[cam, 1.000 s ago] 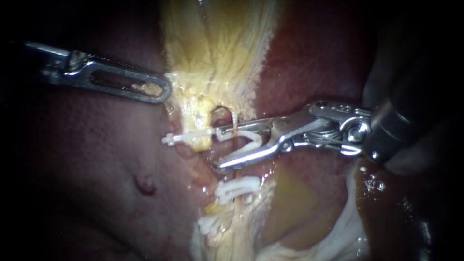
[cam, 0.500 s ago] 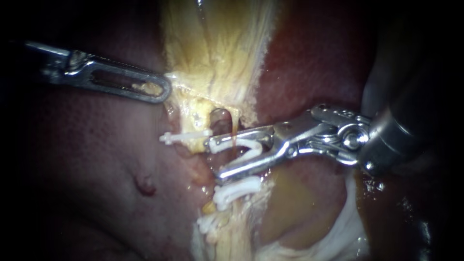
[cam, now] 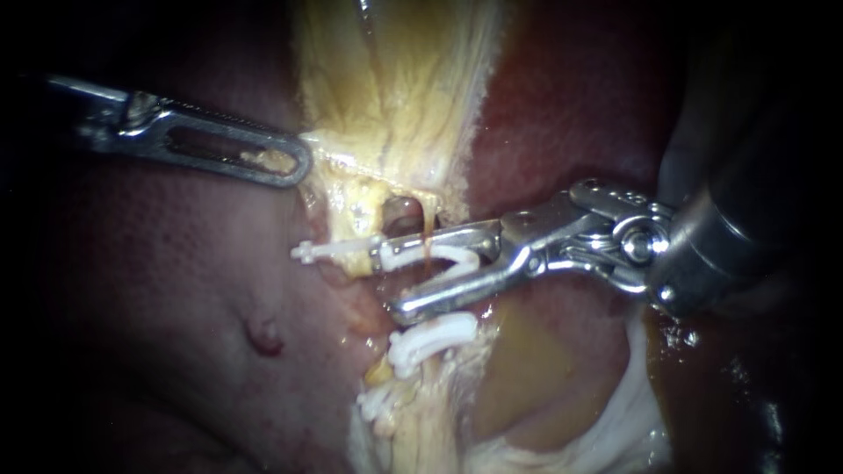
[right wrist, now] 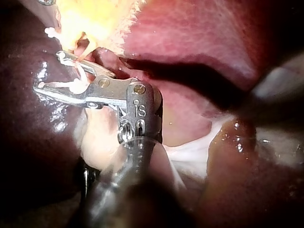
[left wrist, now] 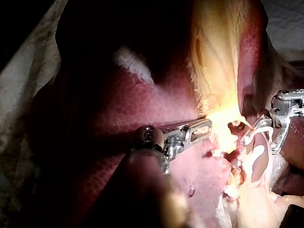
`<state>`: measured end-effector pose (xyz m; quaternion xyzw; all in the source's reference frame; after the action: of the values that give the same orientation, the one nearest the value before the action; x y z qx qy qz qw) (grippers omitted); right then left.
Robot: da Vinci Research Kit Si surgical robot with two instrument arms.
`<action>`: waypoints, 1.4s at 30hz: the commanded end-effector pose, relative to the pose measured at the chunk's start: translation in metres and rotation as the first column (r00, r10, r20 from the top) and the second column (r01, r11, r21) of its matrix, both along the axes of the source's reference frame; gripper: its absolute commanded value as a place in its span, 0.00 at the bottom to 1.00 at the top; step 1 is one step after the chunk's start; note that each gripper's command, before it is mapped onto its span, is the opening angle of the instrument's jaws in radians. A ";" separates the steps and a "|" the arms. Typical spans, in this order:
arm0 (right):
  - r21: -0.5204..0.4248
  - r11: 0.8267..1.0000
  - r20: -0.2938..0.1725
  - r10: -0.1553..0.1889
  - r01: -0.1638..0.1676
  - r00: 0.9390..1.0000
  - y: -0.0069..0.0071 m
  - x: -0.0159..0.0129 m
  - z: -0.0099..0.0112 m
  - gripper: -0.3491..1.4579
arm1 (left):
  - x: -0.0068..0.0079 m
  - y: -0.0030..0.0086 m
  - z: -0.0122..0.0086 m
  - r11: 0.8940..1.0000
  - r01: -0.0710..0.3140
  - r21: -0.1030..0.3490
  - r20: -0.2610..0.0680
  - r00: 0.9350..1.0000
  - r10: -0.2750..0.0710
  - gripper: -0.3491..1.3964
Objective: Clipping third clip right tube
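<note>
The right instrument [cam: 392, 281], entering from 3 o'clock, grips an open white clip [cam: 450, 254] between its jaws, straddling the thin right tube [cam: 428, 232] at centre. At 10 o'clock, the left instrument [cam: 299, 165] has its jaws clamped on yellow tissue [cam: 386, 105].

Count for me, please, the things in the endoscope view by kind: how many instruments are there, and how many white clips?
Instruments: 2, the left instrument and the right instrument.
White clips: 4, the loaded clip carried by the right instrument and 3 set clips on the tissue.
Total: 6.
</note>
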<state>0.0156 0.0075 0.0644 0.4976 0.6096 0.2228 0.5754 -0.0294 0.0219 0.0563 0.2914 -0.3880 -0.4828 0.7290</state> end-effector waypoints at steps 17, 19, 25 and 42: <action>0.011 1.000 0.001 -0.008 0.008 1.000 0.0002 -0.0015 0.0009 0.21 | 0.0000 0.0000 0.0000 1.000 0.000 0.000 -0.001 1.000 0.000 0.00; 0.011 1.000 0.002 -0.006 0.006 1.000 0.0003 -0.0016 0.0010 0.17 | 0.0000 0.0000 0.0000 1.000 0.000 0.000 -0.001 1.000 0.000 0.00; 0.016 1.000 0.012 0.005 -0.005 1.000 0.0006 -0.0020 0.0016 0.11 | 0.0000 0.0000 0.0000 1.000 0.000 0.000 -0.001 1.000 0.000 0.00; 0.057 0.998 0.047 -0.016 0.014 0.999 -0.0004 -0.0029 0.0029 0.00 | 0.0000 0.0000 0.0000 1.000 0.000 0.000 -0.001 1.000 0.000 0.00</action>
<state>0.0127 0.0071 0.0673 0.5132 0.5857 0.2475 0.5765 -0.0294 0.0219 0.0563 0.2910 -0.3878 -0.4828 0.7292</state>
